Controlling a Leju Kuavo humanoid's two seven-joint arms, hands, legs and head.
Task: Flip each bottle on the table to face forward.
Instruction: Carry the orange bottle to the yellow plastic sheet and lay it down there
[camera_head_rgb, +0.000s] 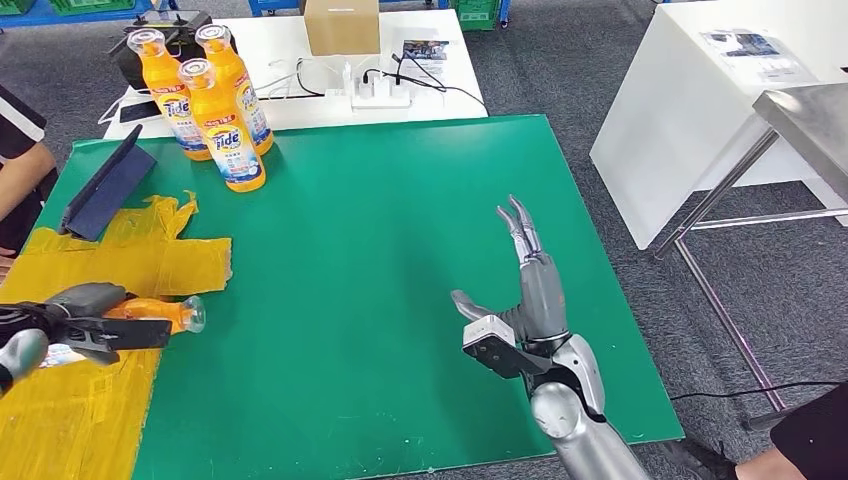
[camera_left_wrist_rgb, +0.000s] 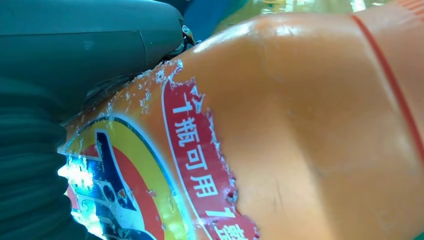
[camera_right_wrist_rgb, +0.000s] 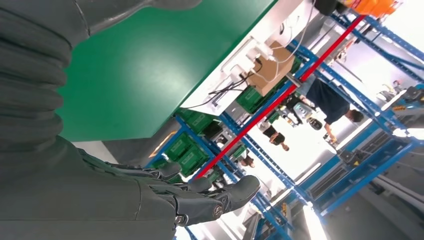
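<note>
From the far left, I am watching my left robot hand (camera_head_rgb: 85, 318) gripping a glossy orange plastic detergent bottle (camera_head_rgb: 155, 312) around its body, keeping it lying sideways low over the crumpled yellow sheet (camera_head_rgb: 130, 262) with its clear cap pointing toward the middle of the green tabletop (camera_head_rgb: 370, 250). In the left wrist view the bottle's torn red, yellow and blue label (camera_left_wrist_rgb: 150, 185) is sitting right against the camera, so I am judging that this one is mid-flip and is being held by the body so the label can be turned to the front before it is stood up. A person's dark sleeve (camera_head_rgb: 18, 140) is showing at the left edge, beside a dark blue tablet case (camera_head_rgb: 108, 188) propped on the sheet. Further along at the back, three matching upright orange bottles (camera_head_rgb: 215, 110) are clustered together with labels facing me, which I am reading as the finished group. Over on the right, my right robot hand (camera_head_rgb: 520, 300) is hovering above bare green with fingers stretched wide and holding nothing, probably parked clear of the work.
</note>
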